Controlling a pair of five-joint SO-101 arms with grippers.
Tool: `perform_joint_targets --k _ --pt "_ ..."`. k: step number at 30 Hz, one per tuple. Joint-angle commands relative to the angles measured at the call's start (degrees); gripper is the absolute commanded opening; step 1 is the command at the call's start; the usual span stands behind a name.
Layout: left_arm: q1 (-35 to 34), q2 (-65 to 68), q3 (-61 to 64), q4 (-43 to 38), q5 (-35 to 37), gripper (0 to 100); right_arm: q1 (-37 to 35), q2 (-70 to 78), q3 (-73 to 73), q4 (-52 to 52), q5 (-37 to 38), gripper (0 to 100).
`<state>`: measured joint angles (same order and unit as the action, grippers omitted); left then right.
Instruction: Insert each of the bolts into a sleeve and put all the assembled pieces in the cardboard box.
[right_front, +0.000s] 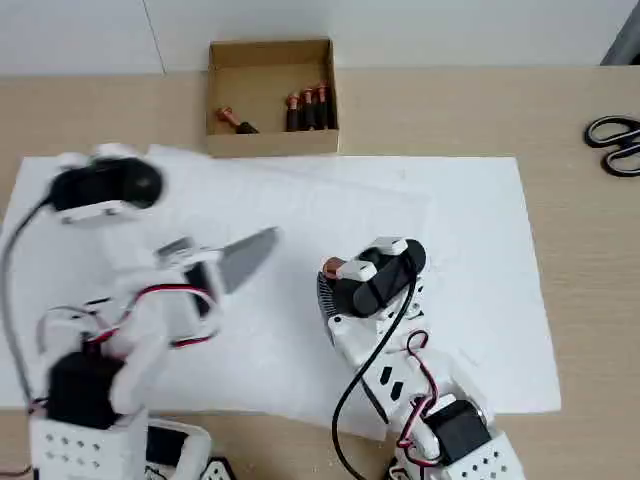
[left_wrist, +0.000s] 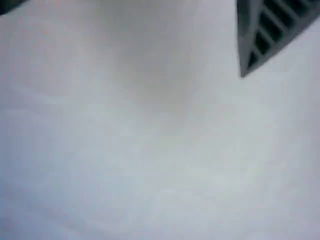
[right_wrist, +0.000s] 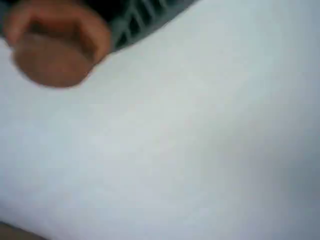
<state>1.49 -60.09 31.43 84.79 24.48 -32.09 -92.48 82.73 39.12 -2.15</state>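
- copper piece (right_wrist: 55, 50) clamped in right gripper (right_front: 331, 276), jaws narrow around it, low over white sheet (right_front: 460, 260); held likely for boxing.
- cardboard box (right_front: 270, 143) well beyond that gripper, four assembled pieces (right_front: 308, 108) inside.
- left gripper (right_front: 245, 255) near its side; opening: can't tell.

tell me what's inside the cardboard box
The cardboard box holds four copper-and-black pieces: three side by side near its right wall, one lying apart. Its near wall hides the floor just behind it.
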Motion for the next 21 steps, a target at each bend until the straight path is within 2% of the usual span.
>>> perform_joint_targets --k 1,4,9,21 --pt "-7.6 -0.7 -2.6 6.0 -4.0 38 3.1 5.6 -9.3 -2.5 1.8 0.3" --pt "-9.8 -0.9 -2.6 7.0 -4.0 38 4.0 16.4 -19.4 -5.8 1.8 0.3" --pt "-9.6 -1.0 -2.6 7.0 -4.1 38 4.4 40.0 -35.8 -10.5 1.8 0.3" --pt "-9.9 -1.0 -2.6 10.1 -4.1 38 7.9 95.4 -75.1 -36.9 1.8 0.3"
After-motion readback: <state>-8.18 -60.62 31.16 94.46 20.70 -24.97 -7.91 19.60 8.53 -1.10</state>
